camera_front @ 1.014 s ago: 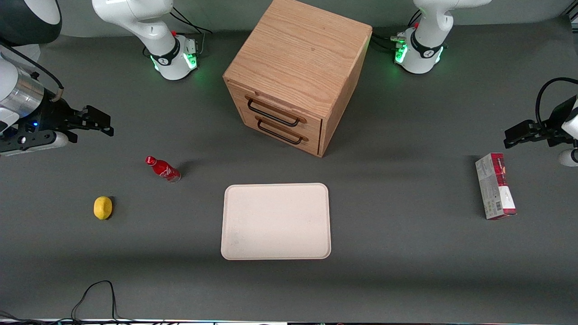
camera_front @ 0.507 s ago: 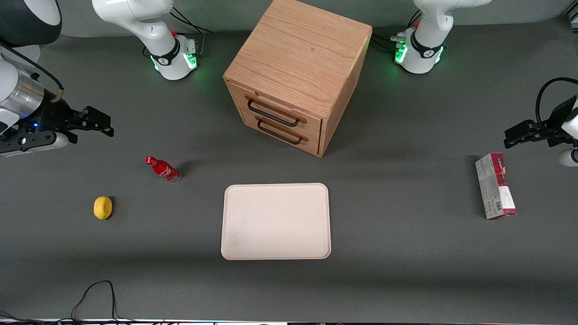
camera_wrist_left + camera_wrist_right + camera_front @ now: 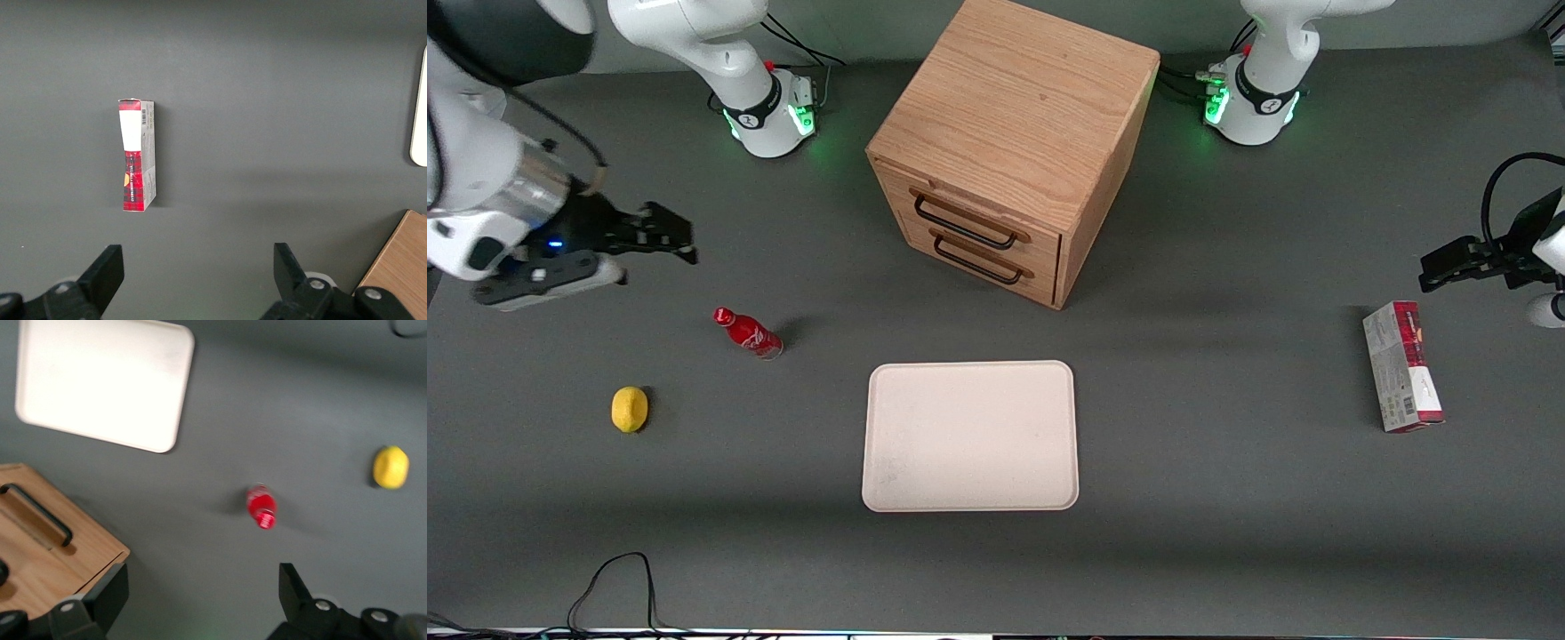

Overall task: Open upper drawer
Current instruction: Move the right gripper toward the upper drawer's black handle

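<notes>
Upper centre of the front frame: oak cabinet (image 3: 1014,142) sits turned at an angle, both drawers shut flush. Upper drawer (image 3: 969,213) is just under the cabinet top, the like drawer (image 3: 978,253) below it. Judged rigid wood, light, should slide on a straight pull; cabinet itself might shift if tugged off-axis. Best hold: mid-span of the thin black wire handle (image 3: 963,223), which is stiff, narrow and possibly slick. Gripper (image 3: 660,236) hangs at upper left of the front frame, well apart from the cabinet, above bare table near the red bottle (image 3: 747,332); fingers spread wide, holding and touching nothing.
</notes>
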Robot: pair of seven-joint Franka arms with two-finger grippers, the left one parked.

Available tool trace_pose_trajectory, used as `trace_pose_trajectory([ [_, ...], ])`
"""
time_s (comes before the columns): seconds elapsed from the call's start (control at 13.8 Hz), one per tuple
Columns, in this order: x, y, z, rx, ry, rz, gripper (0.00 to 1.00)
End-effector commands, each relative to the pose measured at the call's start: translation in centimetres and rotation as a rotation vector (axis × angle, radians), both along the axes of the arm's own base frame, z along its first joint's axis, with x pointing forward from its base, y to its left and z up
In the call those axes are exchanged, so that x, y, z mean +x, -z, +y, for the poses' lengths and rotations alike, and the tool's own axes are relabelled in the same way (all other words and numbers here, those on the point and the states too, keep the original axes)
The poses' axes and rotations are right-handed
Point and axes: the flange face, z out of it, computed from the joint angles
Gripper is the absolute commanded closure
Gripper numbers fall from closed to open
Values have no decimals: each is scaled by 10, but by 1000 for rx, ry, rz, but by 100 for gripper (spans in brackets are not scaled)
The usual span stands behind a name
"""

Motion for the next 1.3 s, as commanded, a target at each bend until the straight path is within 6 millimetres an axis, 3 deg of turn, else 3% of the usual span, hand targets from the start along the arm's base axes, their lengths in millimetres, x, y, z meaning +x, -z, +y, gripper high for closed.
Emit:
trace_pose_trajectory([
  [0.0,9,2,64,4,-95,3,0],
  [0.22,-2,11,118,3,-199,12,0],
  [0.43,0,22,164,5,-284,10,0],
  [0.72,-11,40,212,28,-485,19,0],
  [1.23,-24,104,272,88,-689,127,0],
])
